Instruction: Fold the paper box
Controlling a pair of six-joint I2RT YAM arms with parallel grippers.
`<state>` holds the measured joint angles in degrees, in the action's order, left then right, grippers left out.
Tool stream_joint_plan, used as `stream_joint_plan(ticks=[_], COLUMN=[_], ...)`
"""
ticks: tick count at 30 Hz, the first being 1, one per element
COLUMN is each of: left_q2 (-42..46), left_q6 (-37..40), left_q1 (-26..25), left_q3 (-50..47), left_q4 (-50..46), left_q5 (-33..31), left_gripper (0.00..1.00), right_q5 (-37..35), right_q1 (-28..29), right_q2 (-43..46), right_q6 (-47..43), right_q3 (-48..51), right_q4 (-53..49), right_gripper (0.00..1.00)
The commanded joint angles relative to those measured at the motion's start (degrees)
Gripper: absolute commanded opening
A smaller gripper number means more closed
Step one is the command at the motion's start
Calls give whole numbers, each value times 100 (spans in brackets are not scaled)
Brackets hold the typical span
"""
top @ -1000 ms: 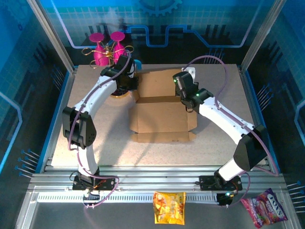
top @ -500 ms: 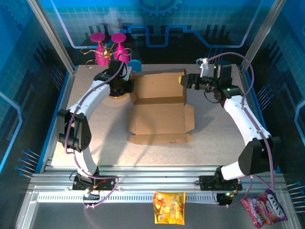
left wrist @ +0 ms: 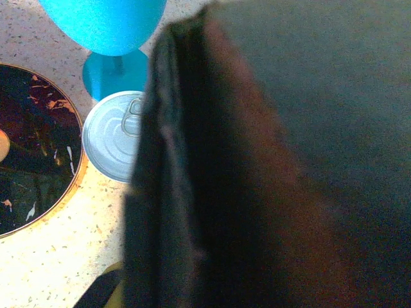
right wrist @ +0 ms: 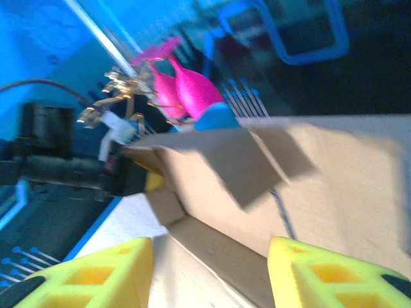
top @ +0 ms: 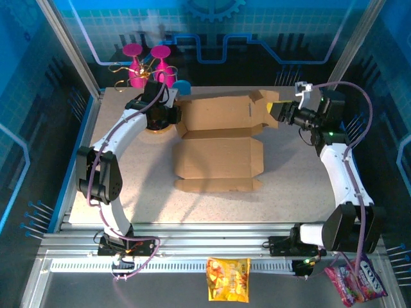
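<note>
While partly folded, paper box (top: pixel 218 157) open-topped.

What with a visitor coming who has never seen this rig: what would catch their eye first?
The brown paper box mid-table, its rear panel raised. The left gripper is shut on its left rear corner; the right gripper hangs open off the right end. Behind, pink glasses stand out.

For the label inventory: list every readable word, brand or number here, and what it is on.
"FOXS", roughly: purple packet; its smaller print is unreadable.
Yellow packet: print too small to read.
No text: box, can.
</note>
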<state>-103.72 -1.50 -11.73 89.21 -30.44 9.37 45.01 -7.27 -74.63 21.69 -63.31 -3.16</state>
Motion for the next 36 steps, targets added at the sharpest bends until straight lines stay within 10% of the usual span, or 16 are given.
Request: stream_joint_plan(ticks=[1,26,36], left_q2=[273,1402,1706], left_q6=[-21,-405,-196], left_q1=[14,-551,-258], left_q3=[-42,-556,-848], left_q4=[101,-352,-353], left_q5=[231,-867,-572], left_gripper=[0,0,0], right_q5=[158,483,1195], right_q1=[-630,-1505,-517], right_q2=[-86,-979,-1346], right_q6=[302,1028,-52], right_q3=[340,-188,-367], right_q4=[927,1654,626], right_gripper=[51,59,49])
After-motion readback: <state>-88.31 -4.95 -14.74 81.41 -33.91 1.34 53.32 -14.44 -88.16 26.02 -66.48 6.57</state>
